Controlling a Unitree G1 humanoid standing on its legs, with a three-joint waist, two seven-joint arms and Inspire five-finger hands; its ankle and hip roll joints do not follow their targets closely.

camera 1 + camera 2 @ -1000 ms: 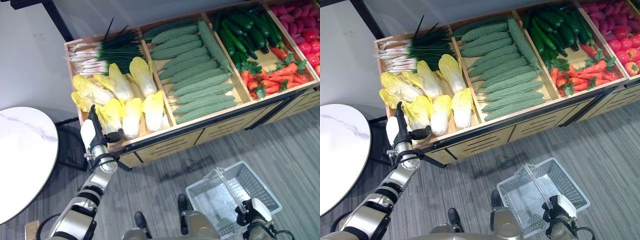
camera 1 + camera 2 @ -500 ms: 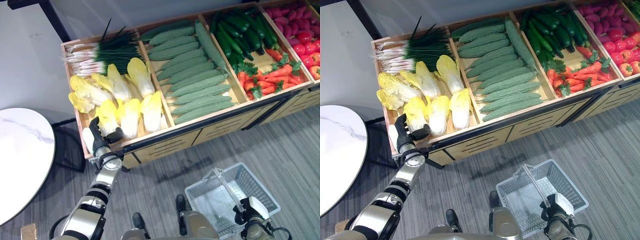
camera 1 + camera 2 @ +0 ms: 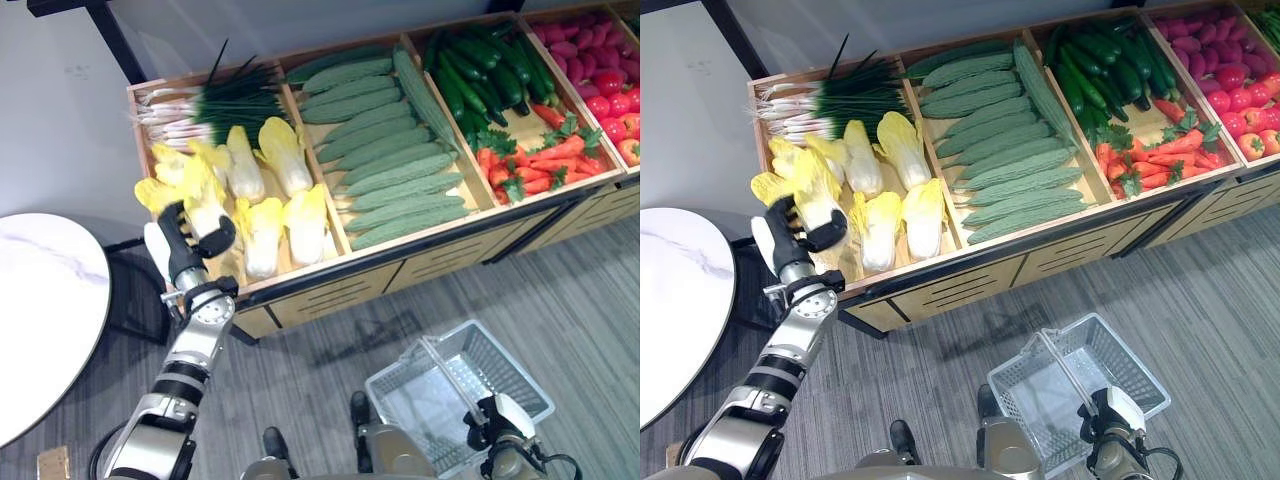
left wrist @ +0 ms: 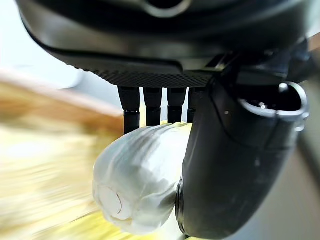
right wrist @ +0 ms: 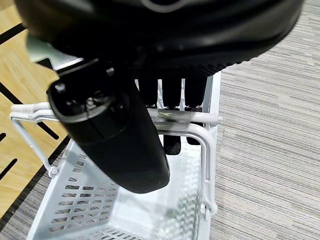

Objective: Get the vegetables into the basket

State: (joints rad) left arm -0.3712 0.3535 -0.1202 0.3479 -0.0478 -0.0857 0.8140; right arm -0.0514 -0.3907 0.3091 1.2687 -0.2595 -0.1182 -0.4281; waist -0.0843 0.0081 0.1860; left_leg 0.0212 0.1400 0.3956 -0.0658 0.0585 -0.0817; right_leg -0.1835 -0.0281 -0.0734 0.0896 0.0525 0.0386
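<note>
The long wooden produce bench (image 3: 330, 275) is stretching across the scene, its compartments carrying pale green bitter gourds (image 3: 395, 170), dark cucumbers (image 3: 480, 70), carrots (image 3: 540, 160), red fruit (image 3: 600, 70) and spring onions (image 3: 200, 105). At the near left, a round white marble table (image 3: 45, 320) is standing on the grey floor. Down in front, the white plastic basket (image 3: 455, 395) is hanging empty, and the right robot hand (image 5: 125, 130) is curling its fingers round the basket's handle (image 5: 180, 117). In the leftmost compartment the yellow-white cabbages (image 3: 275, 195) are lying in a cluster, and the left robot hand (image 3: 185, 245) is clamping one cabbage (image 3: 205, 190) between thumb and fingers, holding it raised above the compartment's front left corner; in the left wrist view its pale stem end (image 4: 135, 185) is sitting snug against the dark thumb.
</note>
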